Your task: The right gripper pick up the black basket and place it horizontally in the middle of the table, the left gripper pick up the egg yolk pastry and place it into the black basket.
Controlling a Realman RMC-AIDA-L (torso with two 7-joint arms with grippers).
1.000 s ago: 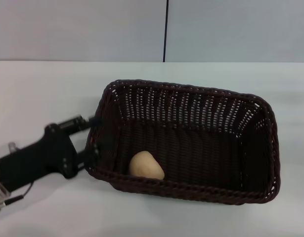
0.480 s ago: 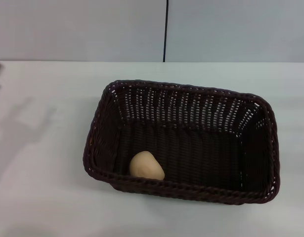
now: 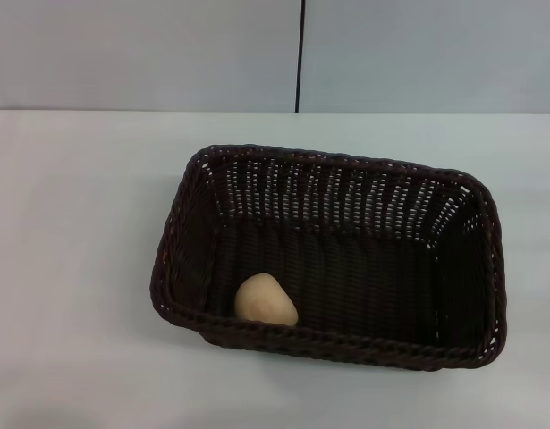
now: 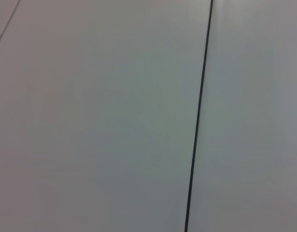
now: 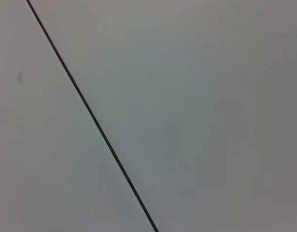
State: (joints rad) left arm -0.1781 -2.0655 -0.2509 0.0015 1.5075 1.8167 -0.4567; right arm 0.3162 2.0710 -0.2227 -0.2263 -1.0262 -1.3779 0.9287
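Observation:
The black basket (image 3: 346, 192) lies lengthwise across the middle of the white table (image 3: 69, 223) in the head view. The egg yolk pastry (image 3: 265, 300) rests inside it, on the floor at the near left corner, close to the front wall. It shows plain beige; its orange-red mark does not show. Neither the left gripper nor the right gripper is in any view. Both wrist views show only a pale wall with a thin dark seam.
A grey-blue wall (image 3: 149, 54) with a dark vertical seam (image 3: 300, 54) stands behind the table's far edge. White tabletop surrounds the basket on all sides.
The left gripper, at the basket's left end one second ago, has pulled away to the left and left the head view. The basket and the pastry have not moved.

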